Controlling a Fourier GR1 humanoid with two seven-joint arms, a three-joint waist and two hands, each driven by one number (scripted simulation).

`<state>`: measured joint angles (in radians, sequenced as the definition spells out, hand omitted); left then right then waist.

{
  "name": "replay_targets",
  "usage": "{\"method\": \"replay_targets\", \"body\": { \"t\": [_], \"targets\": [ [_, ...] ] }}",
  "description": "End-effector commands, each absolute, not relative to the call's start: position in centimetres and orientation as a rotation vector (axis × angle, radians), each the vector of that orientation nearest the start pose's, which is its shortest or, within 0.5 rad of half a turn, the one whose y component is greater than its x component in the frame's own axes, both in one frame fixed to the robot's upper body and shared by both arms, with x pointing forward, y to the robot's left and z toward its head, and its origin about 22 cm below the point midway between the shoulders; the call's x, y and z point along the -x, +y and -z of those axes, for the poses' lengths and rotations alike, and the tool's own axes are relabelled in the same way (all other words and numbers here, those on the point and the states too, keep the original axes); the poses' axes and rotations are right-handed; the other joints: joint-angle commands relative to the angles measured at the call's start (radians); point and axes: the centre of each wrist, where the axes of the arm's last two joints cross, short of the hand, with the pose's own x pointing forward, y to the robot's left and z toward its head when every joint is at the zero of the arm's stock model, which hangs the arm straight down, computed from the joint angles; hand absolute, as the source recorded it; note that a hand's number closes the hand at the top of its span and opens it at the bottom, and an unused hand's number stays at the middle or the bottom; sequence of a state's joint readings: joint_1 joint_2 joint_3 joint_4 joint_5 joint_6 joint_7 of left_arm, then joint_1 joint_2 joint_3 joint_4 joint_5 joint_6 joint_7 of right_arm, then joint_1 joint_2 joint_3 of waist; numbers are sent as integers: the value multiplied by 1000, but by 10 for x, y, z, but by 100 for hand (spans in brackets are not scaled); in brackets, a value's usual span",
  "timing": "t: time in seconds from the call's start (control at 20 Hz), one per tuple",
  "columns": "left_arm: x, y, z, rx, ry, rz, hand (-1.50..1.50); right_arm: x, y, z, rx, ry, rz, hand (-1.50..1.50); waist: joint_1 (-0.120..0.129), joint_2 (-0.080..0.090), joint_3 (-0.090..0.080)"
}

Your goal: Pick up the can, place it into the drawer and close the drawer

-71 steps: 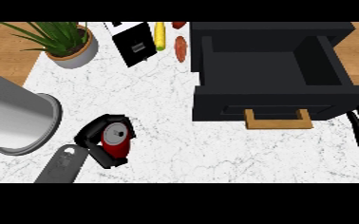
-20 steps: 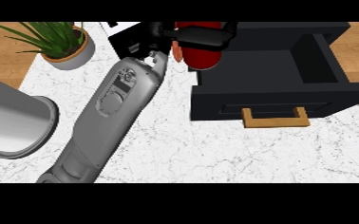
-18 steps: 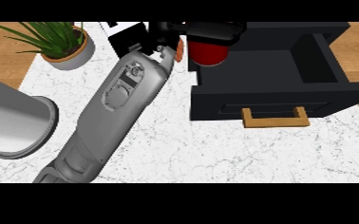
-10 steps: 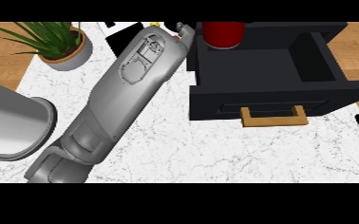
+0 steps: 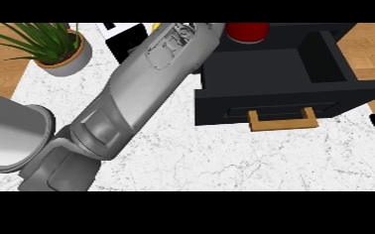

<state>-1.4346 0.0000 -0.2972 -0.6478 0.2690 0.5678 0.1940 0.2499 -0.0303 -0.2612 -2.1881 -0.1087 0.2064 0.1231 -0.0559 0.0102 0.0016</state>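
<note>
The red can sits at the far edge of the view, over the back left part of the open black drawer, and only its lower rim shows below the picture's top band. The left forearm stretches diagonally from the near left of the bench toward it, but the left hand itself lies beyond the top edge, so whether its fingers are clamped round the can or already parted cannot be told; only a black bit of the right hand shows at the right edge. The step in hand looks like setting the can into the drawer. To do it well, the can should be lowered inside the drawer's walls, away from the back rim, and stood on the drawer's floor before the fingers part; letting go while it hangs over the rim risks it tipping out behind. After that the forearm must lift out past the left wall of the drawer without catching it. Closing then calls for a push on the front panel by the tan handle, straight toward the far edge of the bench. The potted plant at the far left corner and the grey bin at the left edge stand well apart from this work.
</note>
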Motion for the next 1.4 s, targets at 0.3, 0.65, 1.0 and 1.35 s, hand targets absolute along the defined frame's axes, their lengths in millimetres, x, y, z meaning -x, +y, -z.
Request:
{"method": "replay_targets", "body": {
  "t": [0.3,0.65,1.0,1.35],
  "targets": [
    [-422,-26,-240,-90,-1738,250,150,-157,-304,-86,148,-1847,9,-150,-17,5,1],
    [-423,-22,-211,-173,-1773,240,150,-175,-291,-107,150,-1846,4,-150,-41,12,1],
    [-427,-17,-197,-235,-1767,273,150,-184,-302,-103,137,-1873,0,-150,-51,17,2],
    [-431,-5,-170,-325,-1779,281,-150,-182,-298,-95,136,-1867,-41,-150,-76,23,2]
  ]
}}
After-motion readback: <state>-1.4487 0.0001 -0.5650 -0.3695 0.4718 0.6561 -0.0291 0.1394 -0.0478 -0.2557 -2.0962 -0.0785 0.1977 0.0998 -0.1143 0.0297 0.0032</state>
